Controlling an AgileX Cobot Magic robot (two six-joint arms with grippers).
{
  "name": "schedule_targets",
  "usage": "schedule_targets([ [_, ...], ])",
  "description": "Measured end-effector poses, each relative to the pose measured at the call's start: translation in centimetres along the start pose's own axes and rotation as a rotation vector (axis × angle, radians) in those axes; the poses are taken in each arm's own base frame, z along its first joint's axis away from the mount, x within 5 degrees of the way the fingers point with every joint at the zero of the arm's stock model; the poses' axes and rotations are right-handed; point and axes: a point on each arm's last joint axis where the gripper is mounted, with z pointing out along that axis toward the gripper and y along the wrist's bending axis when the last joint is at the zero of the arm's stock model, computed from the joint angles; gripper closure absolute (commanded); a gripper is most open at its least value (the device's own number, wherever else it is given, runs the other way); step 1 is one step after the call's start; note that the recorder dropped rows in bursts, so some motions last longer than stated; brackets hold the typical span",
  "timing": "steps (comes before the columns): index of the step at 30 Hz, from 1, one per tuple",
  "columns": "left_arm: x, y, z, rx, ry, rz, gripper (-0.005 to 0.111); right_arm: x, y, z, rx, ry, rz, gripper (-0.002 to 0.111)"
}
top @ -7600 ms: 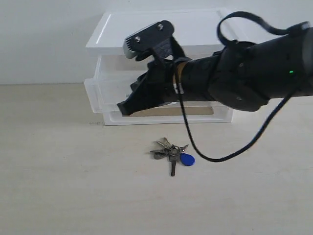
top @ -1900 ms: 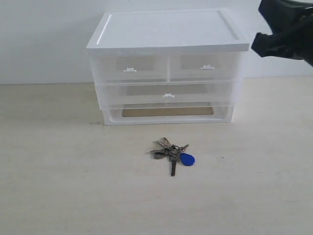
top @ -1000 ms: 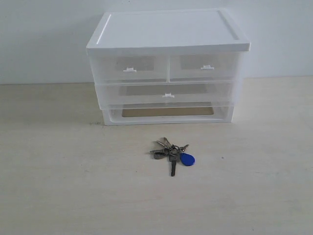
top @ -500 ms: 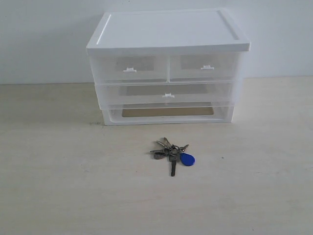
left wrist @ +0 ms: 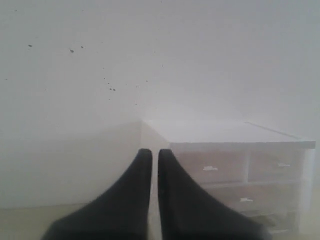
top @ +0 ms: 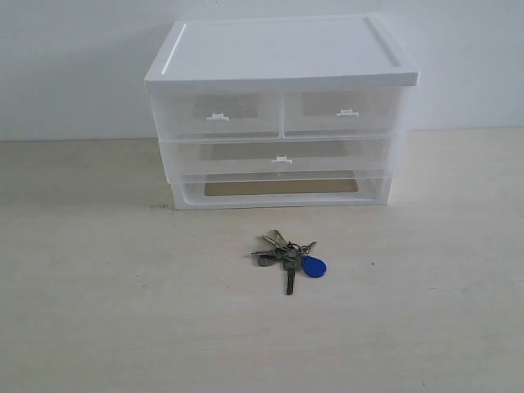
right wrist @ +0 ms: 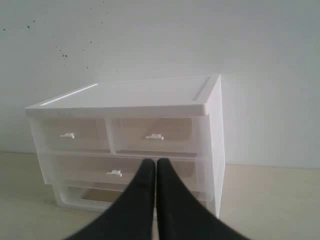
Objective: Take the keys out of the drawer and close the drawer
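Observation:
The keys [top: 286,256], grey metal on a ring with a blue fob, lie on the table in front of the organizer. The drawer [top: 216,115], the clear left one of the top pair with a white tab handle, sits pushed in flush with its twin. Neither arm shows in the exterior view. In the left wrist view my left gripper [left wrist: 155,152] is shut and empty, off to the organizer's left, with the drawer [left wrist: 210,167] beyond it. In the right wrist view my right gripper [right wrist: 156,161] is shut and empty, facing the organizer's front, the drawer [right wrist: 67,135] beyond it.
The white-topped organizer [top: 278,49] stands at the back against a white wall. Its right top drawer [top: 344,113] and full-width drawer [top: 282,159] are pushed in. An open slot [top: 278,187] runs along its base. Light wooden table [top: 115,311] surrounds the keys.
The right arm, which covered the organizer's front and then hung at the upper right, has left the exterior view. The drawer went from pulled out to pushed in. The keys have not moved.

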Motion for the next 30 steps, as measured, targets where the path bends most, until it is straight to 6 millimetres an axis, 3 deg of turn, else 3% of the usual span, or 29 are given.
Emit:
schedule_targets([
  [14, 1.5, 1.2, -0.2, -0.217, 0.156, 0.079, 0.102, 0.0, 0.0, 0.0, 0.001, 0.002, 0.002, 0.108],
  [23, 4.7, 1.8, -0.5, -0.282, 0.255, 0.085, 0.102, 0.0, 0.0, 0.0, 0.001, 0.002, 0.003, 0.108],
  [30, 5.3, 2.0, -0.7, -0.298, 0.312, 0.085, 0.102, 0.0, 0.0, 0.0, 0.001, 0.002, 0.003, 0.108],
])
